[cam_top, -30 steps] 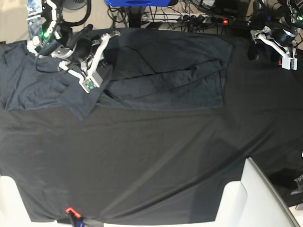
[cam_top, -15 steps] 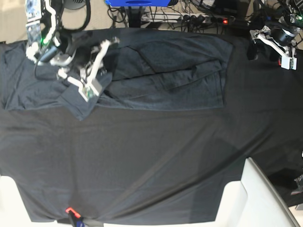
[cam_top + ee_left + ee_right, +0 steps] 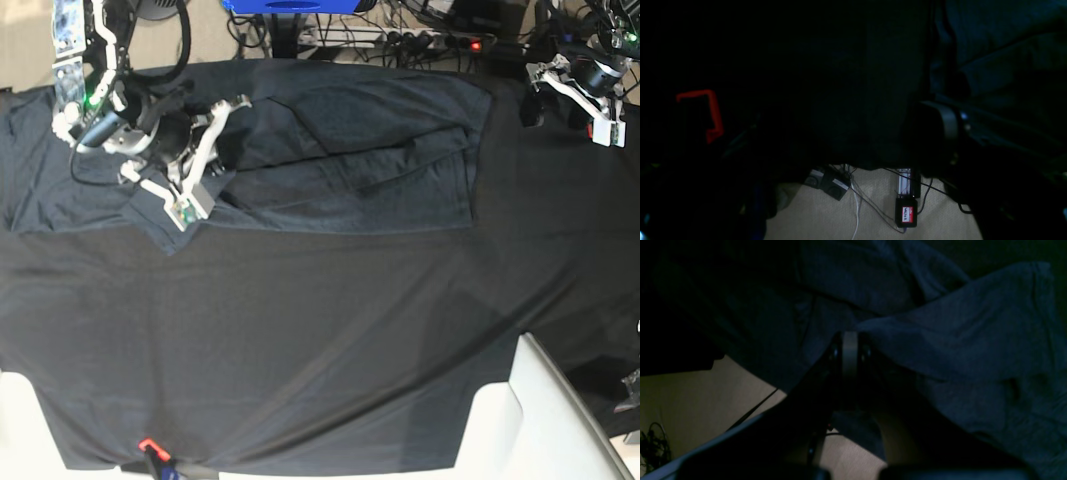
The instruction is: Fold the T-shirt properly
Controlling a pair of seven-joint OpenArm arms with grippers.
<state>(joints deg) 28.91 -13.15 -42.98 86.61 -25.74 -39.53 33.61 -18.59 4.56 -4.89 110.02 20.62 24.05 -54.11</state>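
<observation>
Your right gripper [image 3: 205,150] is dragging the T-shirt [image 3: 350,150] fold forward along the table's [image 3: 320,350] far-left side, jaws clenched on cloth; left jaws are standing released; tugging risks bunching

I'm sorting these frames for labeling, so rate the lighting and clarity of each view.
Base view: evenly lit and sharp, though the T-shirt barely separates from the black table cloth. Left wrist view: almost black, only the floor and a red clip read clearly. Right wrist view: dim and murky; the right hand shows shut on T-shirt folds.
</observation>
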